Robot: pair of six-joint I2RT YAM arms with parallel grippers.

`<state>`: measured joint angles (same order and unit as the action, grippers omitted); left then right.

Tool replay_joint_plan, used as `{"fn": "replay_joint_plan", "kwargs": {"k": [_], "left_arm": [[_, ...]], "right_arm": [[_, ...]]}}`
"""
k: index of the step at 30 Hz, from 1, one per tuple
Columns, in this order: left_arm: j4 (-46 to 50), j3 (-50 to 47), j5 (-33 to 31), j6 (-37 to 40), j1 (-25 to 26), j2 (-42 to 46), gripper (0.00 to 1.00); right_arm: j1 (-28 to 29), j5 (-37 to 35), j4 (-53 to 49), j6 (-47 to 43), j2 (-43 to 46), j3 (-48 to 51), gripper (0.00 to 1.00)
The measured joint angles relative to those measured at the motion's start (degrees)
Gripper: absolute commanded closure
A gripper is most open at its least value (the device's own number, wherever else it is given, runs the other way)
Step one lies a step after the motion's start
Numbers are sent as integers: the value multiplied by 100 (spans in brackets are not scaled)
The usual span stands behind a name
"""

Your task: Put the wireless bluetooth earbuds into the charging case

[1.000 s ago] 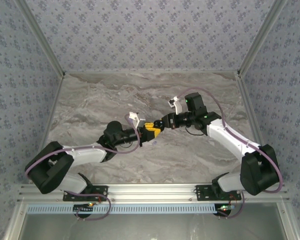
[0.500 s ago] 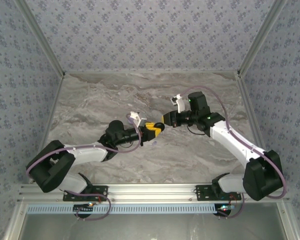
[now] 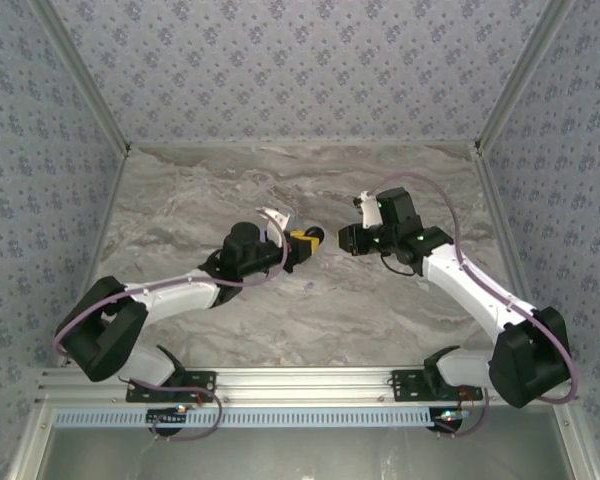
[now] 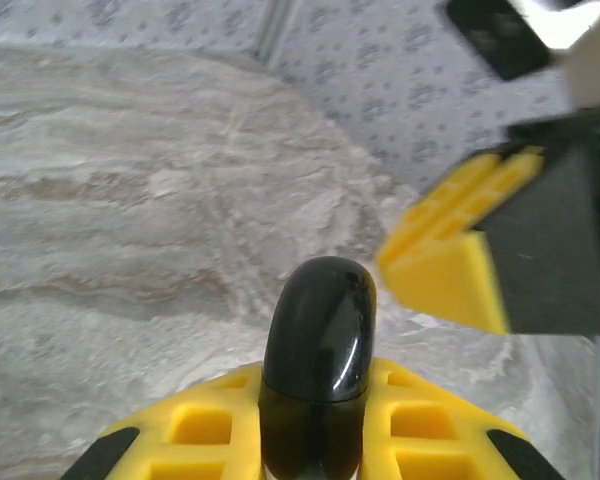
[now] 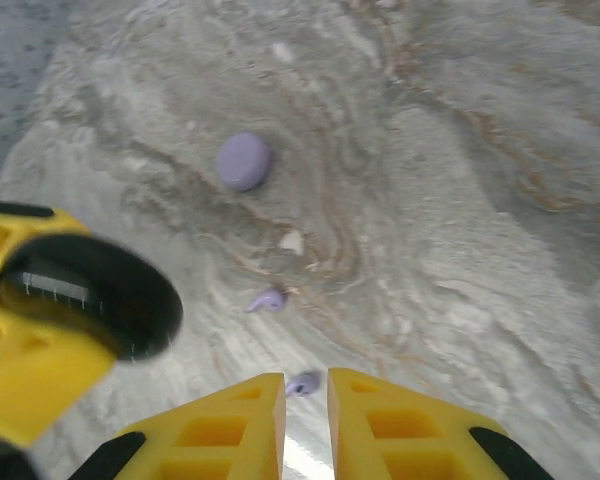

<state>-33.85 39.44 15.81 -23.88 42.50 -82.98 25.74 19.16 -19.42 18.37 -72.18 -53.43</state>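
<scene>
On the marbled tabletop (image 3: 180,190), the left hand (image 3: 304,240) is clenched on the glossy black charging case (image 4: 317,335), held clear of the surface. The right hand (image 3: 346,238) is pinched nearly closed and empty. A purple case (image 5: 244,161) lies apart. One pale purple earbud (image 5: 268,299) and a second earbud (image 5: 302,383) lie loose under the right hand. They are probably light, hard and slick, so pinch across the stem. No readable writing or brand.
</scene>
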Motion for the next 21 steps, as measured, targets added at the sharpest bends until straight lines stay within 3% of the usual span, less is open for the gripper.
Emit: {"fn": "replay_joint_plan", "kwargs": {"k": [10, 21], "left_arm": [[2507, 1989, -527, -131, -378, -1102, 83], [3759, 3899, -337, -201, -772, -2813, 83]], "right_arm": [[-22, -726, -358, 2, 566, 310, 76], [-37, -927, -590, 24, 922, 654, 74]]}}
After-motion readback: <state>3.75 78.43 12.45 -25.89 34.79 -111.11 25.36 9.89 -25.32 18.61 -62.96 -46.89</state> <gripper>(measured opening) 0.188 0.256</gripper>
